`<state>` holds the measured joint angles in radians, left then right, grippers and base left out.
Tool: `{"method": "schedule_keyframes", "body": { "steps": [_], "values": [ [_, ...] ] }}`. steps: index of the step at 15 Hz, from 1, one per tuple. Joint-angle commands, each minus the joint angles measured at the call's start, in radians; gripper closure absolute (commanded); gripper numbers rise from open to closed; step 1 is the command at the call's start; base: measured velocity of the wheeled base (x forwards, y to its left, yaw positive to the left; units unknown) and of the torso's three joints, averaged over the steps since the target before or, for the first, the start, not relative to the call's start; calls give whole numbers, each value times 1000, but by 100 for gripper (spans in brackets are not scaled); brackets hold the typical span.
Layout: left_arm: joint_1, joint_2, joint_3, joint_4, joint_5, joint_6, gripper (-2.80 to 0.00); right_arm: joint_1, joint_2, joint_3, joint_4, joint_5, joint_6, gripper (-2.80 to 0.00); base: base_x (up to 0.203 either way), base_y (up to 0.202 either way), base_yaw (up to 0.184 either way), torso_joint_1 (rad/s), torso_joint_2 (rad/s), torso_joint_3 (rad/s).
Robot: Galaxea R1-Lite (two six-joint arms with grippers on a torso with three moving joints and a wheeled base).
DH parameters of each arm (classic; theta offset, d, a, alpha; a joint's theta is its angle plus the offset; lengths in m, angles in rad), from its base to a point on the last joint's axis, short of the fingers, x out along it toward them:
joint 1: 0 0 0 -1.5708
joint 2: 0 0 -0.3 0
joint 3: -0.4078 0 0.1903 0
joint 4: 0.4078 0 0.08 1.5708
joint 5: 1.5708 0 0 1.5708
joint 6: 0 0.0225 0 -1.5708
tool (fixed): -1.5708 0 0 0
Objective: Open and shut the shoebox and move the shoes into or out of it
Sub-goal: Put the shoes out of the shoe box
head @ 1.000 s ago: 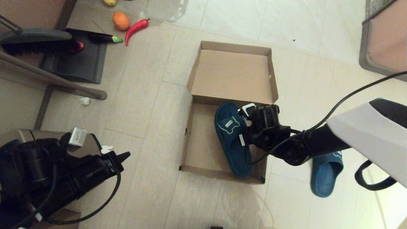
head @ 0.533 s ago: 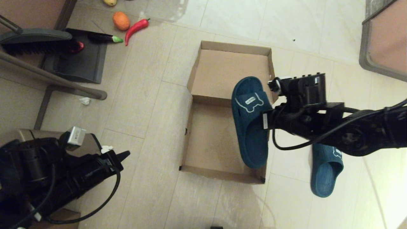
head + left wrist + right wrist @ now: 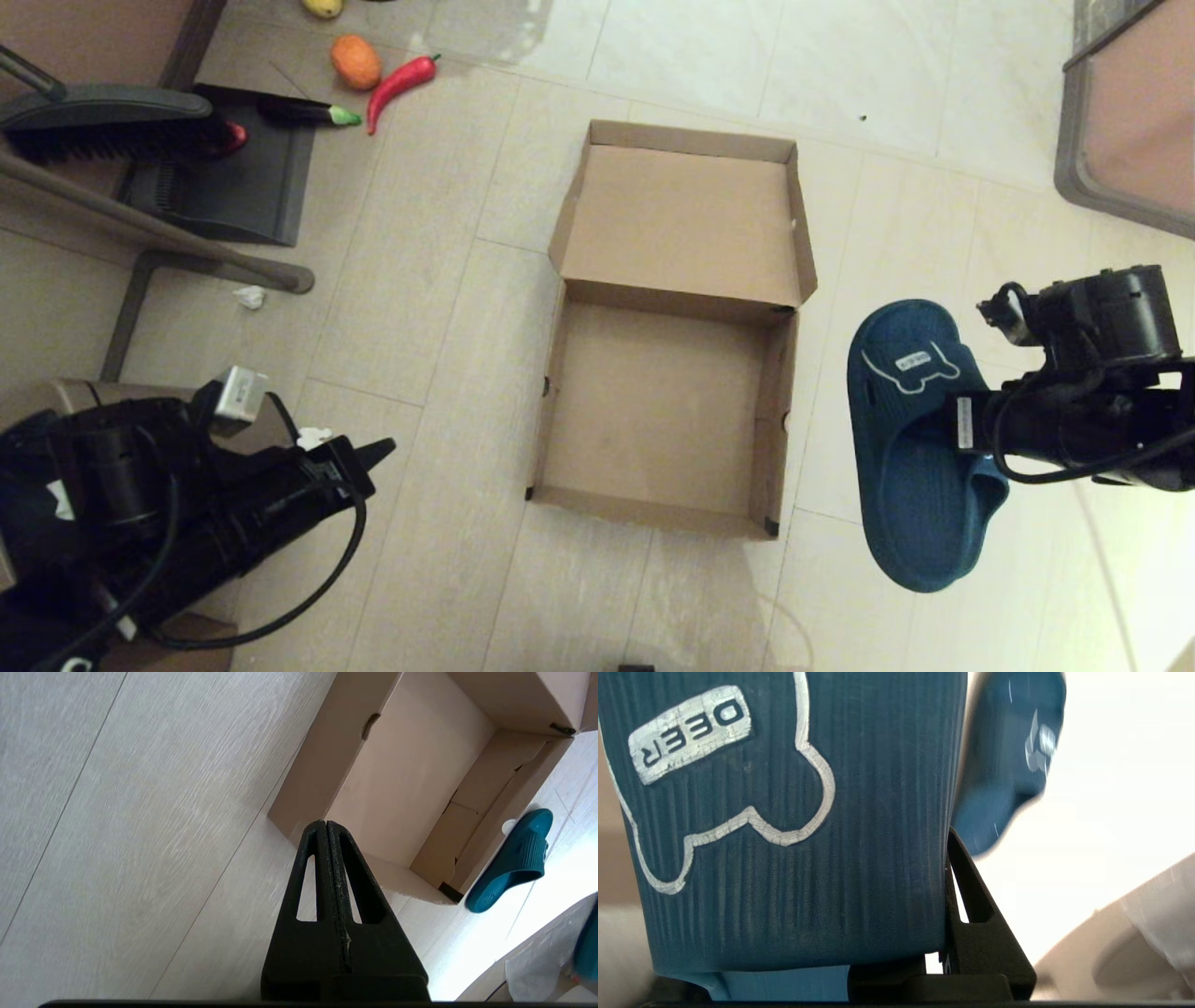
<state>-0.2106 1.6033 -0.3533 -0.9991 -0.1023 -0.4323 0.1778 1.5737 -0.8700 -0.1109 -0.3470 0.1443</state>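
The brown shoebox (image 3: 560,411) lies open on the floor in the middle of the head view, lid (image 3: 681,219) folded back, with nothing inside. My right gripper (image 3: 952,434) is shut on the strap of a teal slipper (image 3: 910,467), holding it in the air to the right of the box. In the right wrist view that strap (image 3: 784,812) fills the frame, one finger (image 3: 971,914) against its side. The second slipper (image 3: 1008,765) shows blurred beyond it. My left gripper (image 3: 378,455) is parked shut at the lower left, its tips (image 3: 325,823) pointing at the box.
A dustpan with brush (image 3: 224,168), an orange (image 3: 356,61), a red chili (image 3: 400,84) and an eggplant (image 3: 308,112) lie at the back left. A metal leg (image 3: 159,233) crosses the left side. Furniture (image 3: 1120,121) stands at the back right.
My right gripper lifted the slipper out of the shoebox and carried it rightward over the floor, above where the other slipper lay. The box now holds nothing. The left arm barely shifted.
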Motion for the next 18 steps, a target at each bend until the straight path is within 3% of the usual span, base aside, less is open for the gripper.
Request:
{"method": "schedule_keyframes", "body": {
  "steps": [1,3,6,12,18],
  "values": [
    [0,1,-6,-6,0,-2,0,-19,27,45,-3,0,0,0,0,0,0,0,0,0],
    [2,-5,-5,-6,3,-2,0,-24,111,58,-36,-3,1,0,0,0,0,0,0,0],
    [4,-5,-9,-6,4,-3,0,-54,266,71,-197,-7,-21,0,0,0,0,0,0,0],
    [10,8,-19,-6,1,-40,0,-179,471,14,-392,-8,-207,0,0,0,0,0,0,0],
    [10,21,-38,-6,0,-40,0,-193,609,-61,-453,-31,-186,0,0,0,0,0,0,0]
  ]
}}
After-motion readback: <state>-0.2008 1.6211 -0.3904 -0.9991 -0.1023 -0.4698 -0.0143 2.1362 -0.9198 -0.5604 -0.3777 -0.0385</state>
